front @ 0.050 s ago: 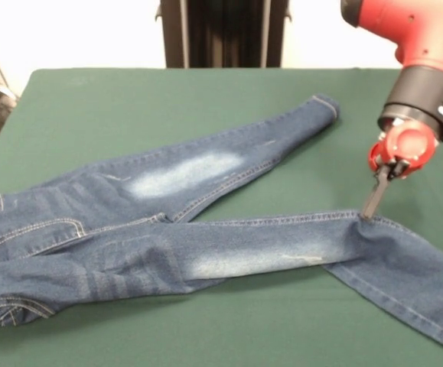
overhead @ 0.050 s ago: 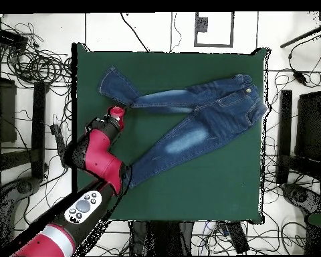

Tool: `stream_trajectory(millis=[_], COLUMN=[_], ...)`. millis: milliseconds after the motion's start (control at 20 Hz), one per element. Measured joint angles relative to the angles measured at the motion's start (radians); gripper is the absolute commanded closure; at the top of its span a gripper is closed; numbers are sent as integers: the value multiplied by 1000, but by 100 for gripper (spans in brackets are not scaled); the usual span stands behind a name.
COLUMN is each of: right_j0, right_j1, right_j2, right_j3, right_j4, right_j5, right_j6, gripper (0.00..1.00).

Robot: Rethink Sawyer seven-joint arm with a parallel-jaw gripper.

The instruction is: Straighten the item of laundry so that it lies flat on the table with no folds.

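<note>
A small pair of blue denim jeans (front @ 0.050 s ago: 167,229) lies across the green felt counter (front @ 0.050 s ago: 129,107), waistband at the left edge, two legs fanning out to the right. The far leg runs straight; the near leg kinks at the knee, its lower part angled toward the near right corner. Denim like this looks soft, light and floppy, likely to drag on the felt rather than slide, so pinching near the cuff and pulling outward seems wise. At the right, the red arm's gripper (front @ 0.050 s ago: 374,205) has its dark tips drawn together, pressing at that kink. Cables and stands crowd the floor around the counter.
</note>
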Motion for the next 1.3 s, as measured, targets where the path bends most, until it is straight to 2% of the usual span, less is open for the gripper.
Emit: stream_trajectory(millis=[550,600,1150,1300], right_j0=[-4,-6,-11,-29], right_j1=[-6,-9,-15,-24], right_j2=[2,3,6,19], right_j3=[12,12,12,12], right_j4=[-46,-46,-51,-94], right_j5=[-43,-47,-47,-47], right_j6=[0,0,0,0], gripper=[100,0,0,0])
